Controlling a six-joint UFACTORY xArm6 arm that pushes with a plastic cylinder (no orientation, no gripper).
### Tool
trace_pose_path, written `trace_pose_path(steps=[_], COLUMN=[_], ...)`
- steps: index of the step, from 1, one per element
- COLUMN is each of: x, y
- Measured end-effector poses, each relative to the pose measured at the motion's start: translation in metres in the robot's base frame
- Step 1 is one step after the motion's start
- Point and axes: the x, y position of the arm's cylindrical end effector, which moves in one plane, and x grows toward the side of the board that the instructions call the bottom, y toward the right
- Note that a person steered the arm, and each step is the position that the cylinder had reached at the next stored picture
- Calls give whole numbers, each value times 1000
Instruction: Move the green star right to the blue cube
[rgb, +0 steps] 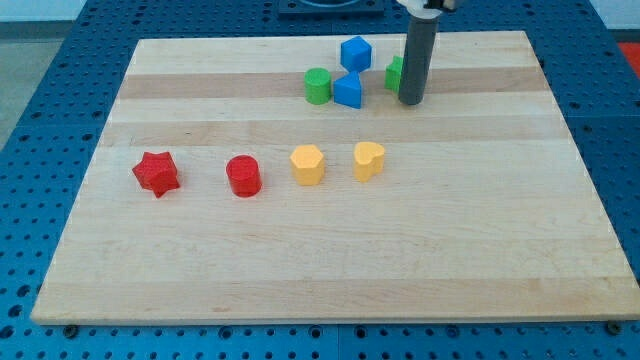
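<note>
A: Where is my tip?

B: At the view's top, right of centre, bare rod with nothing to clasp. It stands just in front of the green star, hiding part of it; whether they touch, I cannot tell.

A: And the target?

B: The blue cube sits just to the view's left of the star, near a second blue block and a green cylinder.

A: How should I push?

B: I'd come round to the star's right side and nudge leftward gently, keeping clear of the cylinder.

A: How does the star look?

B: Only part of the green shows; its shape can't be made out.
</note>
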Motion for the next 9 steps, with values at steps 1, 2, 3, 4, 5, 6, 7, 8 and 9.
trace_pose_path(steps=[1, 2, 3, 4, 5, 6, 7, 8, 9], x=[-14, -25, -24, -18, -18, -18, -18, -19, -22], y=[28, 35, 27, 15, 15, -1, -28, -44, -48])
